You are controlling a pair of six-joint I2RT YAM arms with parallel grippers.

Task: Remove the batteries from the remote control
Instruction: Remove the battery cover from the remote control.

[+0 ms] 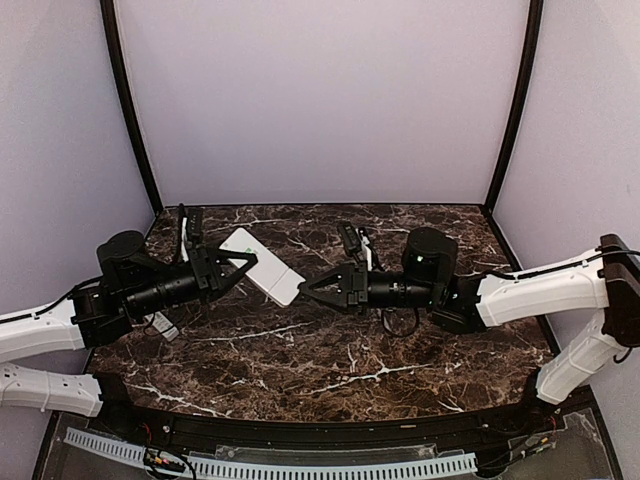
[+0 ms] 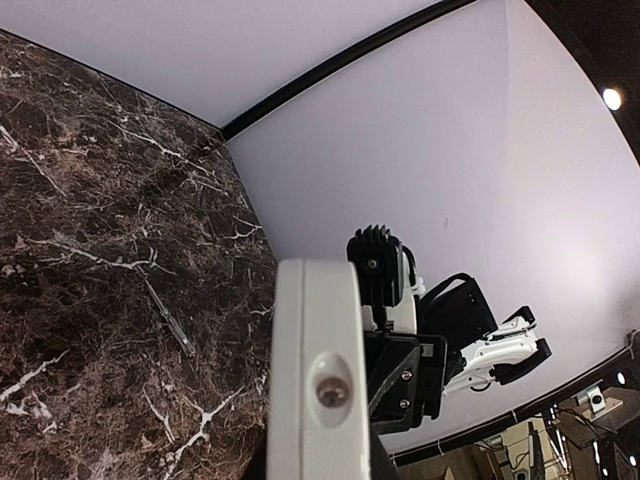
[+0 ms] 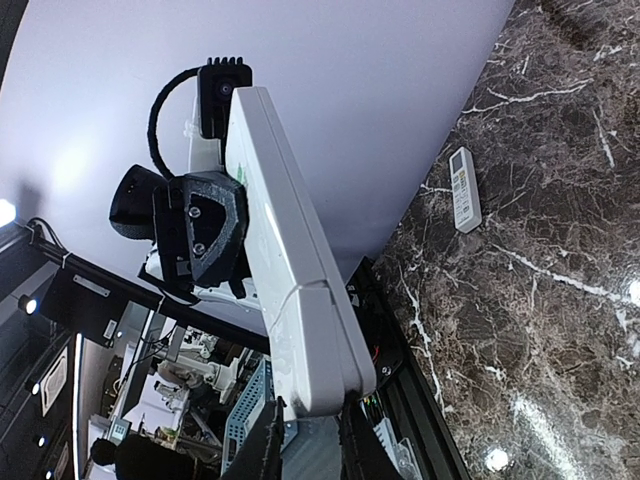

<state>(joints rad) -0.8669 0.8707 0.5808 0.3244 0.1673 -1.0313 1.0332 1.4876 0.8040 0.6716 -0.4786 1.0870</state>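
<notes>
Held a white remote control (image 1: 262, 267) above the desk (image 1: 300, 350), just ten o'clock of centre, left pincer (image 1: 243, 262) clamped on its nine o'clock end, right pincer (image 1: 308, 288) closing at four o'clock; judged it light, rigid, slippery, best gripped by its edges; saw no batteries, probably inside.

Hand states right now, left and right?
Left hand: closed on one end of the white remote.
Right hand: closing on the same remote's other end.

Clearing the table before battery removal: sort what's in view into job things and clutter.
Job: white remote, gripped off the table by left gripper, right gripper closing on it; no batteries visible.
Clutter: small white remote on the table.
</notes>
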